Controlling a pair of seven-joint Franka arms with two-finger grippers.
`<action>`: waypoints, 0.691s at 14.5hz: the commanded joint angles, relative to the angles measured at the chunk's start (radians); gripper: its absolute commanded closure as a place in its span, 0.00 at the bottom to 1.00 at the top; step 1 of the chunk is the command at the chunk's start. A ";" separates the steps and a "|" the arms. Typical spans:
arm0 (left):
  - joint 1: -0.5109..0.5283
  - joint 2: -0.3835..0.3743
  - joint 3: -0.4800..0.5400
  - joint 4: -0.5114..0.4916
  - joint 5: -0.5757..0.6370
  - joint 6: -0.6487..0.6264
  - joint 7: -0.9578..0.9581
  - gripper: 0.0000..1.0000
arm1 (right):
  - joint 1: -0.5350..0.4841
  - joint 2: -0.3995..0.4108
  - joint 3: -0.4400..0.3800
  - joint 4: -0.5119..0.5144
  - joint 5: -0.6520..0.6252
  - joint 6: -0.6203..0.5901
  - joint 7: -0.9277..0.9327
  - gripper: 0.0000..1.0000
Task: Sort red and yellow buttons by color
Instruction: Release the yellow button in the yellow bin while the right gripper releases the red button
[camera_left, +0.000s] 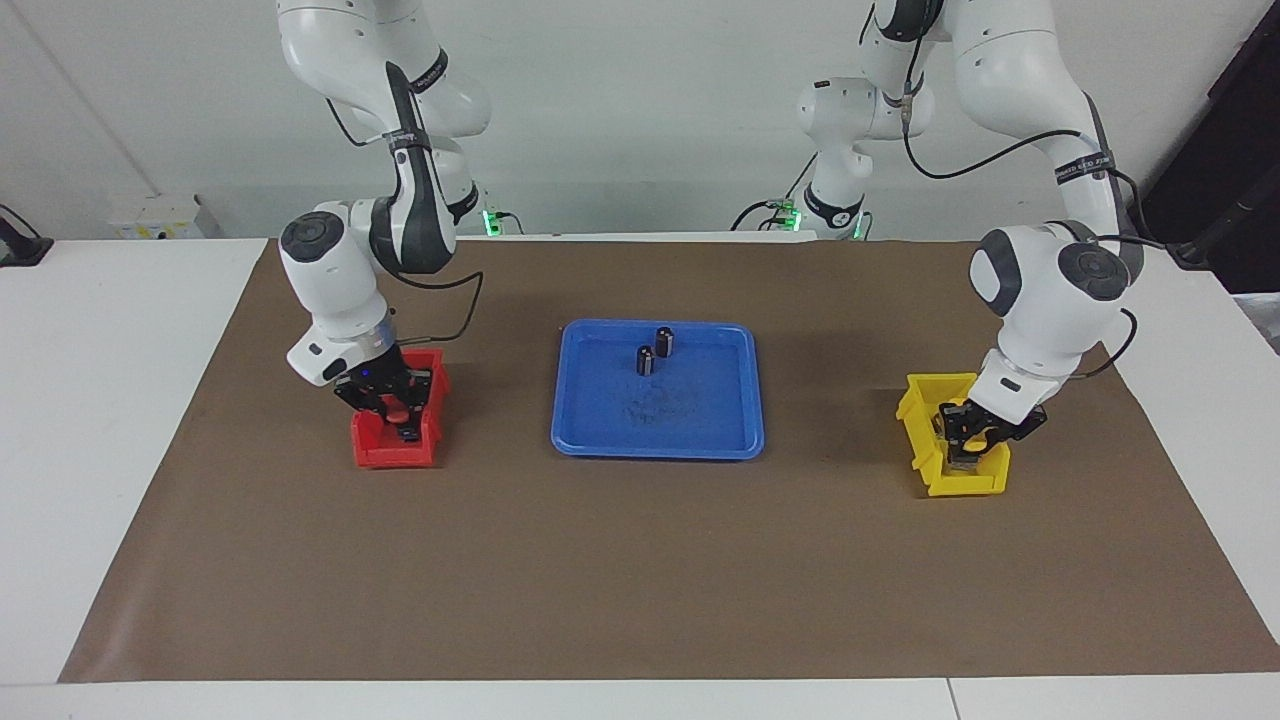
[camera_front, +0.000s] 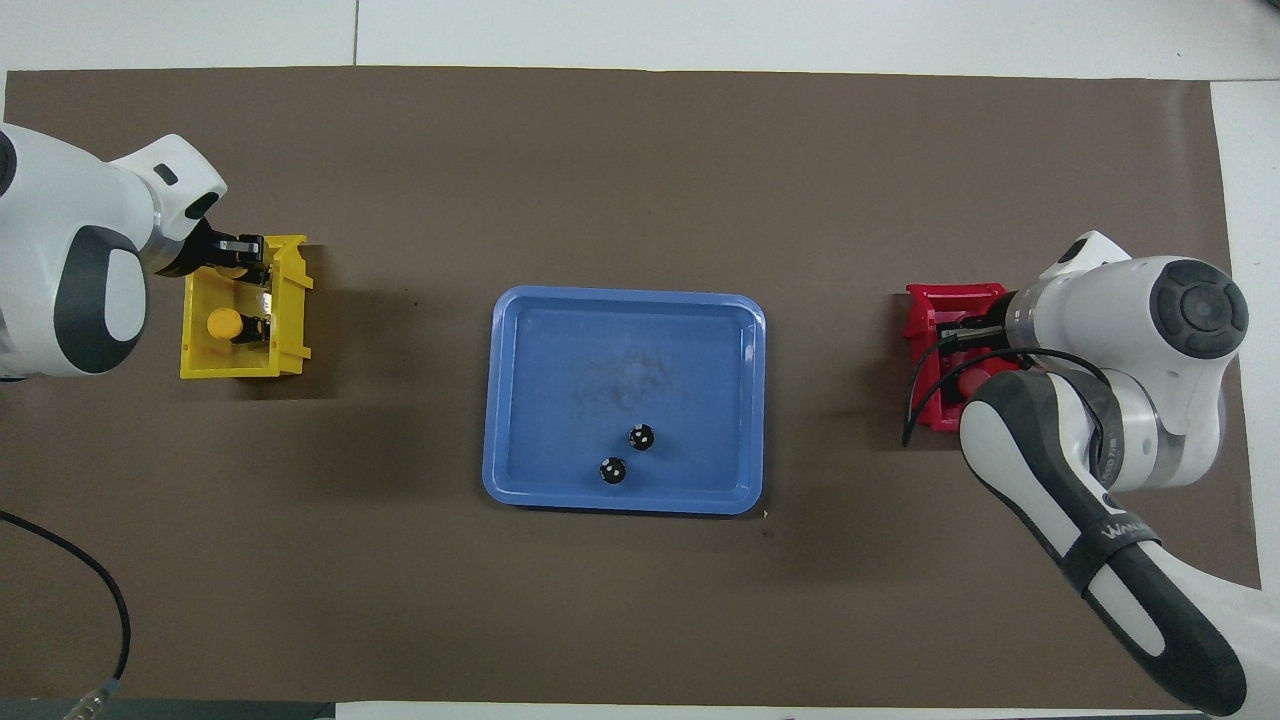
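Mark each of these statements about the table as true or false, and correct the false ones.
1. The blue tray holds two small dark cylinders. True.
2. A yellow button lies in the yellow bin. True.
3. The left gripper is over the blue tray. False: it is down in the yellow bin.
4. The red bin stands toward the left arm's end of the table. False: it stands toward the right arm's end.
5. The right gripper is at the red bin. True.

The right arm's white wrist covers much of the red plastic bin (camera_front: 925, 330); its contents stay hidden.
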 joint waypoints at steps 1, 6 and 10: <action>0.013 0.008 -0.008 -0.023 0.006 0.051 0.015 0.83 | -0.018 0.004 0.011 0.005 0.028 -0.010 -0.041 0.34; 0.011 0.000 -0.008 0.000 0.006 0.010 0.013 0.32 | -0.018 0.004 0.009 0.143 0.027 -0.197 -0.041 0.23; 0.013 -0.016 -0.008 0.031 0.006 -0.050 0.015 0.32 | -0.018 -0.039 0.006 0.287 0.025 -0.421 -0.038 0.00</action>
